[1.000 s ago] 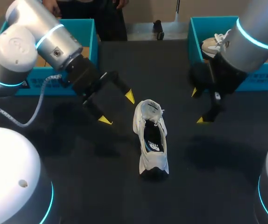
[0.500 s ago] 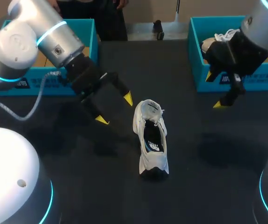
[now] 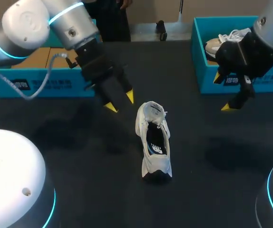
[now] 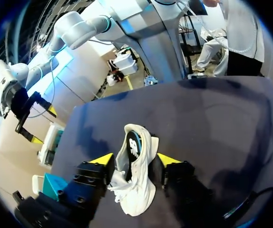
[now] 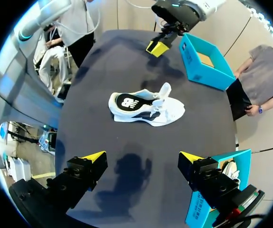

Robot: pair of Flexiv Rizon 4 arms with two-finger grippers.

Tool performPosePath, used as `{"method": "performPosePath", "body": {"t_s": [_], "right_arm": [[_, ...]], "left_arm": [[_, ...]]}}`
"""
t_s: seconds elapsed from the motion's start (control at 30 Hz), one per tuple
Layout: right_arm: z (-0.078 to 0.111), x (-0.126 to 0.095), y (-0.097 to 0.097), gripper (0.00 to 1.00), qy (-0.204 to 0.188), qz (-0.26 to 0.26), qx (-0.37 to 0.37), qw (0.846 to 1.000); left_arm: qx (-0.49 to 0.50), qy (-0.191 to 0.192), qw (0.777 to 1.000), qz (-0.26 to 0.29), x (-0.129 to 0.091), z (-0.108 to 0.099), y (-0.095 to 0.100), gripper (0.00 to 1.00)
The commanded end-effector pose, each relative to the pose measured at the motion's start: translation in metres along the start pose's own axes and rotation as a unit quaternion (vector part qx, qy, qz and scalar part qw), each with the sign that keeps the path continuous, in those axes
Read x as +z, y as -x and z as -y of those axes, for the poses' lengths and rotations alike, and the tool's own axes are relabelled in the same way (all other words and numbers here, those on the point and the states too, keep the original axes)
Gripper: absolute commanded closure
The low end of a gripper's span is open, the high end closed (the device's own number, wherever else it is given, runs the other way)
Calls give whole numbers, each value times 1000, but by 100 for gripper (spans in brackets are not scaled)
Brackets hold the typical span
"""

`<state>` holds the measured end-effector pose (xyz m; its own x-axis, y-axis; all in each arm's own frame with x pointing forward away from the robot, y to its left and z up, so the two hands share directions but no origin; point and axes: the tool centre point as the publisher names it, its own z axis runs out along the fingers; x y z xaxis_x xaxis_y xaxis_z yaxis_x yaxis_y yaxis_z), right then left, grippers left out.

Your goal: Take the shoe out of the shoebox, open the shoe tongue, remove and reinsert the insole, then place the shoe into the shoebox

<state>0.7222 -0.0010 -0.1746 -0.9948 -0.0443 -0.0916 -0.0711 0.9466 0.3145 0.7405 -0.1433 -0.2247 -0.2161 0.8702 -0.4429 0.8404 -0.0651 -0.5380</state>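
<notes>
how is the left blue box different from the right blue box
The left box shows a bare brown floor, with no shoe in the part in view; the right box holds a pale shoe with white laces. My left arm crosses over the left box; my right arm hides much of the right box. Both are teal, open-topped and sit at the far side of the table.

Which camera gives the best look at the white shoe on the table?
The head view: the shoe is whole, seen from above, opening and insole plain. The right wrist view also shows it whole, at a slant. The left wrist view shows it ahead of the left end effector.
</notes>
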Motion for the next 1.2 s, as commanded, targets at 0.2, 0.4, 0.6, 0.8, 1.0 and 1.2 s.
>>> {"method": "performPosePath", "body": {"t_s": [0.2, 0.4, 0.6, 0.8, 1.0, 1.2], "right_arm": [[1, 1, -1, 0, 0, 0, 0, 1000], [1, 1, -1, 0, 0, 0, 0, 1000], [1, 1, -1, 0, 0, 0, 0, 1000], [1, 1, -1, 0, 0, 0, 0, 1000], [1, 1, -1, 0, 0, 0, 0, 1000], [1, 1, -1, 0, 0, 0, 0, 1000]], "left_arm": [[10, -14, 997, -73, 18, -8, 15, 100], [24, -8, 993, -119, 35, -4, 21, 100], [31, 1, 986, -166, 51, 3, 20, 100], [32, 15, 983, -181, 62, 1, 19, 100], [35, 16, 980, -193, 75, -2, 16, 100], [36, 24, 978, -204, 90, -8, 14, 100]]}}
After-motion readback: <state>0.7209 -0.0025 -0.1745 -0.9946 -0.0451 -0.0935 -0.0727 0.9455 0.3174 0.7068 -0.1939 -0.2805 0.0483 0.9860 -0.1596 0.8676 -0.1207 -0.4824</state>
